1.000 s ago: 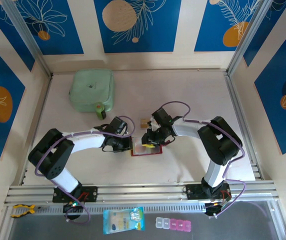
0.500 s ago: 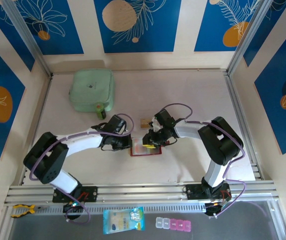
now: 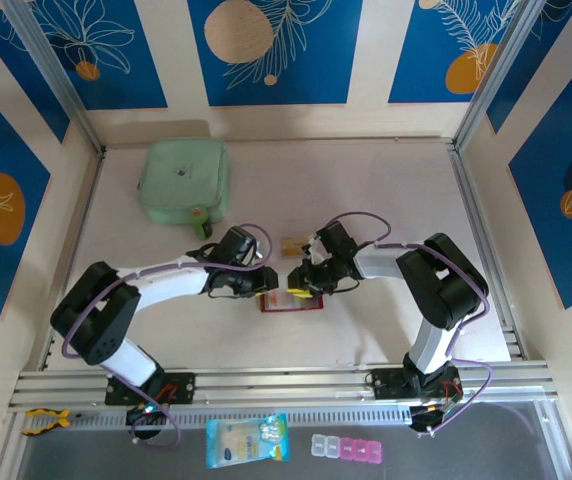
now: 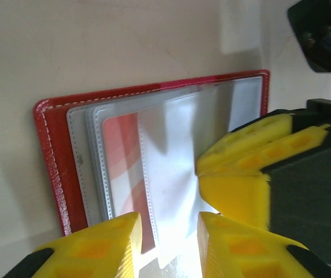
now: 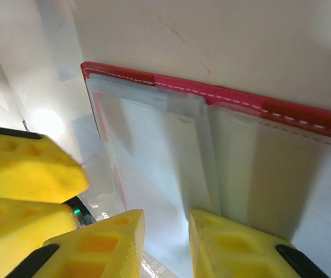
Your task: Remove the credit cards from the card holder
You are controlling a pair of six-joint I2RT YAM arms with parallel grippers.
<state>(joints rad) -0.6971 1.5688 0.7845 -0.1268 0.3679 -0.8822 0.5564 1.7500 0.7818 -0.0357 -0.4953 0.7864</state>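
The red card holder (image 3: 304, 304) lies open on the table, its clear pockets fanned out (image 4: 50, 156) (image 5: 241, 98). A red-pink credit card (image 4: 122, 165) sits inside one pocket. A small yellowish card (image 3: 291, 245) lies on the table just beyond the holder. My left gripper (image 3: 269, 284) (image 4: 168, 226) hangs over the holder's left half, jaws apart, with a clear pocket leaf showing in the gap. My right gripper (image 3: 297, 286) (image 5: 165, 226) is low over the pockets from the right, jaws apart and gripping nothing. Its yellow fingers (image 4: 243, 174) are right beside my left ones.
A pale green pouch (image 3: 184, 180) lies at the back left. On the front ledge are a blue-white packet (image 3: 248, 440) and a row of pink-and-clear boxes (image 3: 351, 448). Metal rails edge the table on both sides.
My left gripper has risen a little over the holder and its jaws have come apart. My right gripper has turned slightly in place, still low over the pockets.
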